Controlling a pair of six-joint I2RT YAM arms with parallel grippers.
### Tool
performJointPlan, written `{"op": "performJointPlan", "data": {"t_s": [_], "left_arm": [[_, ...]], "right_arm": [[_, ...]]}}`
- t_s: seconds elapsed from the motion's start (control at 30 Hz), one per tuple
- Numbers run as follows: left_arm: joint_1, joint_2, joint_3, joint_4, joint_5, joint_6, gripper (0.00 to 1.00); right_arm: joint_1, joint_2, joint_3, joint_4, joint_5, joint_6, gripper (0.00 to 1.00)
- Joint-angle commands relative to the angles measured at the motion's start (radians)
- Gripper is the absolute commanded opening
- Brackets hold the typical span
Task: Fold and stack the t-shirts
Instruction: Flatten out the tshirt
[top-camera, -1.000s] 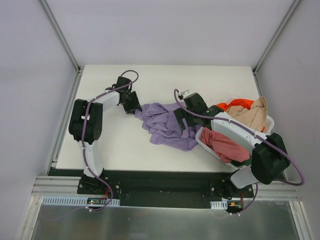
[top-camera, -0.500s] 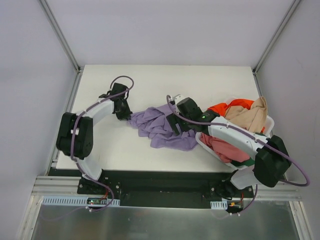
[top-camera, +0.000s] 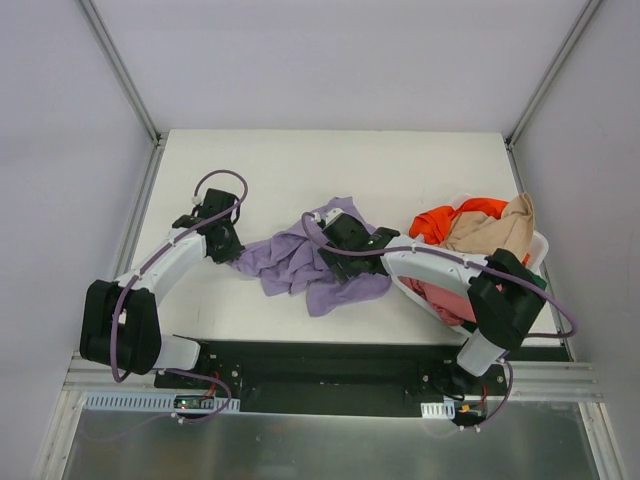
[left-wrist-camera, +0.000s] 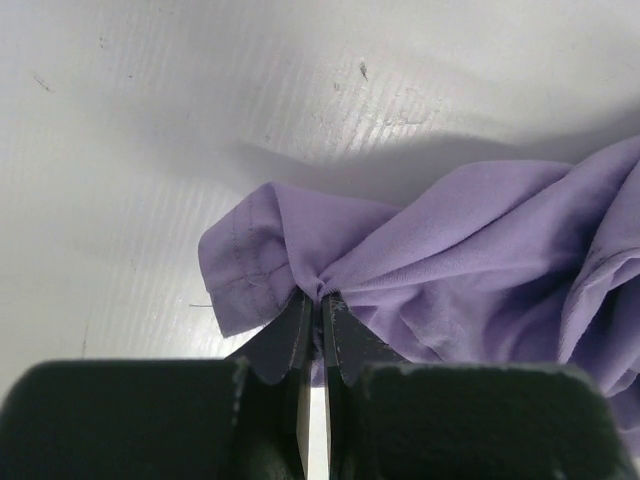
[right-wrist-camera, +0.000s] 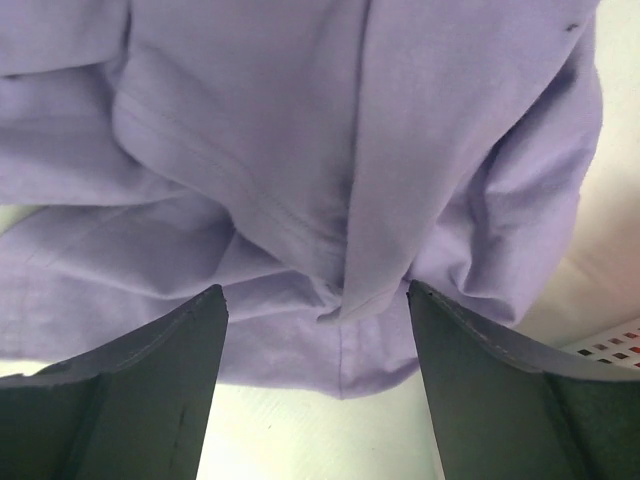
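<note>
The lavender purple t-shirt lies crumpled on the white table, mid-front. My left gripper is shut on its left edge; the left wrist view shows the black fingers pinching a gathered hem of the purple cloth. My right gripper is open over the shirt's right part; in the right wrist view its fingers stand wide apart above the purple cloth. The orange-red t-shirt, beige t-shirt and dusty pink t-shirt lie in the basket.
The white plastic basket stands at the right, close to the right arm. Grey walls surround the table. The black front rail lies below the table's near edge.
Both grippers have moved left and toward the front, dragging the purple shirt with them. The shirt has been drawn out wider, away from the basket.
</note>
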Motion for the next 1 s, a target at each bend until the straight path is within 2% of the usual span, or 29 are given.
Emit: {"op": "performJointPlan", "data": {"t_s": [0.0,0.17,0.3,0.4,0.53,0.63,0.8,0.97], "left_arm": [[0.011,-0.032,-0.002,-0.033,-0.050,0.007,0.00],[0.012,-0.026,0.007,-0.038,-0.061,0.002,0.00],[0.012,-0.015,0.017,-0.037,-0.071,0.002,0.00],[0.025,-0.009,0.037,-0.038,-0.081,-0.004,0.00],[0.067,-0.029,0.095,-0.047,-0.073,-0.009,0.00],[0.109,-0.081,0.205,-0.084,-0.081,-0.006,0.00],[0.126,-0.211,0.401,-0.116,-0.110,0.002,0.00],[0.126,-0.339,0.630,-0.121,-0.159,0.114,0.00]], "right_arm": [[-0.006,0.041,0.053,-0.028,0.112,0.026,0.70],[-0.048,0.077,0.060,-0.021,0.122,0.073,0.53],[-0.077,0.064,0.065,-0.007,0.093,0.101,0.20],[-0.086,0.019,0.067,-0.004,0.067,0.090,0.00],[-0.114,-0.048,0.123,-0.065,0.052,0.079,0.00],[-0.160,-0.141,0.178,-0.117,0.029,0.087,0.00],[-0.244,-0.335,0.269,-0.117,-0.152,0.088,0.00],[-0.279,-0.490,0.402,-0.137,-0.243,0.082,0.00]]}}
